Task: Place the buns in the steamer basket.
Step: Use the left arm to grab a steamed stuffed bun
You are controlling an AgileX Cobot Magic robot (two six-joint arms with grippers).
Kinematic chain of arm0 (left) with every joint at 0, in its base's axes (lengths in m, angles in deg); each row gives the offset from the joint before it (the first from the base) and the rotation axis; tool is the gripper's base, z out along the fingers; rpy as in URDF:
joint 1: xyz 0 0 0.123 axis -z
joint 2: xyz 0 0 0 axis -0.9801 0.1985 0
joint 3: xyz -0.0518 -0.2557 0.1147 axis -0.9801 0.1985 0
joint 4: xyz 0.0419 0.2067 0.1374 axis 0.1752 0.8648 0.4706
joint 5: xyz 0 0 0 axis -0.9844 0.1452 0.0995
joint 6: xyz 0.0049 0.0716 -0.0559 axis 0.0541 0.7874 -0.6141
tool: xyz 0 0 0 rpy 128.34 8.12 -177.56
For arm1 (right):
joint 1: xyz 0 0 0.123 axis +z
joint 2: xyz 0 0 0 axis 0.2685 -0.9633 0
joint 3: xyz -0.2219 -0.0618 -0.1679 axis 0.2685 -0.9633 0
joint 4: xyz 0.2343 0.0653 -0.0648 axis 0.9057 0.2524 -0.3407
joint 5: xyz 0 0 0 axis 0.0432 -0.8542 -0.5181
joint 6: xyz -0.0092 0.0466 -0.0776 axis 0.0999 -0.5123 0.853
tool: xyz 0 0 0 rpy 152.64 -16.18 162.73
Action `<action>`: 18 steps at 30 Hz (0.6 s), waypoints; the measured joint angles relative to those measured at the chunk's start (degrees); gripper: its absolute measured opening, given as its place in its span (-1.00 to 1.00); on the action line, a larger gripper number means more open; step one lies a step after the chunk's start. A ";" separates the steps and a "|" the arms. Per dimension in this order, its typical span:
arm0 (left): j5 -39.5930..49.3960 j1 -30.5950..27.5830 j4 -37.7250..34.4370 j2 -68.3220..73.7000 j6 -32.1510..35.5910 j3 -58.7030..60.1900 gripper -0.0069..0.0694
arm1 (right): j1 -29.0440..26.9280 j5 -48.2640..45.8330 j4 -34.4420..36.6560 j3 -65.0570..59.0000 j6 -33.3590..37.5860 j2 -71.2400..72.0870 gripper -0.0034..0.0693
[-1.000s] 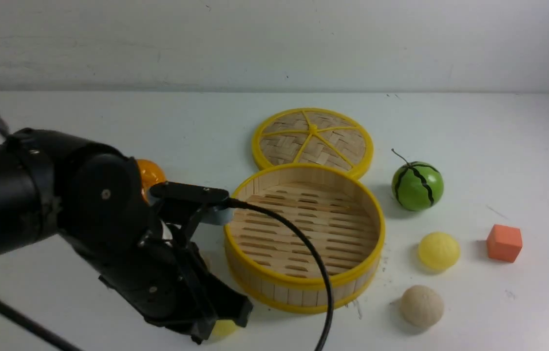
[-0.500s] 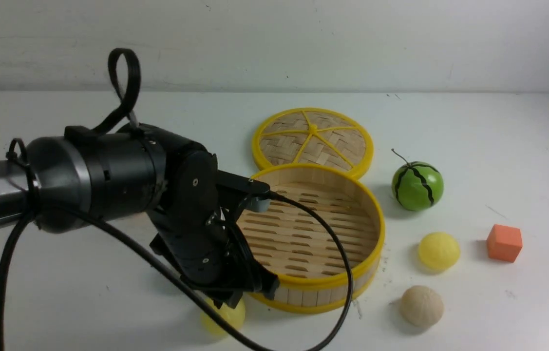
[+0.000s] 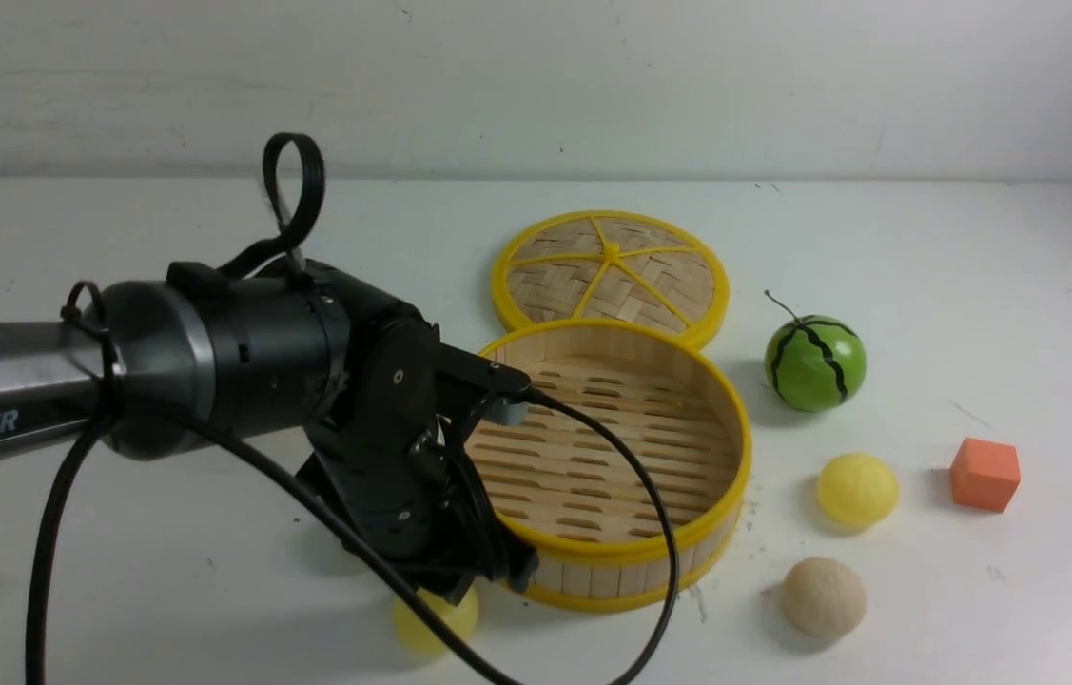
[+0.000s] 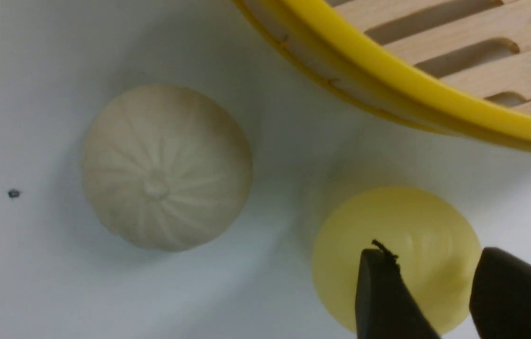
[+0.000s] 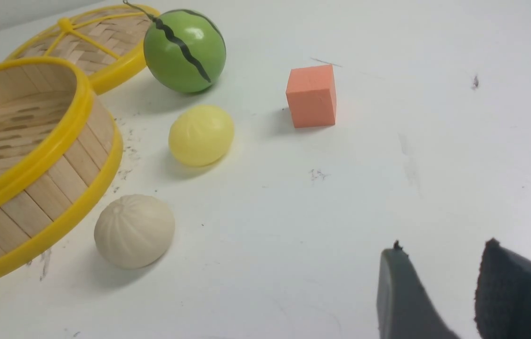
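A: Left wrist view: the left end effector, jaws apart, hangs over the yellow bun on the table, just outside the steamer basket rim.
B: Long axis?
A: None, it's round. The beige bun nearby sits pleats-up. A second ago those jaws were together. The right end effector is parted and empty.

Black left arm stretches in from nine o'clock, its wrist bent down toward five o'clock. The left gripper points downward, jaws slightly parted. The right gripper hovers low, jaws likewise parted.
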 joint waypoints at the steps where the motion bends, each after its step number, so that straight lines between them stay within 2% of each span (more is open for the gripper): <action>1: 0.06 0.00 0.00 0.00 0.00 0.00 -0.12 | 0.00 0.00 0.00 0.00 0.00 0.00 -0.24; 18: 2.73 0.00 -1.19 -2.67 0.00 0.00 -0.11 | 0.00 0.00 0.00 0.00 0.00 0.00 -0.24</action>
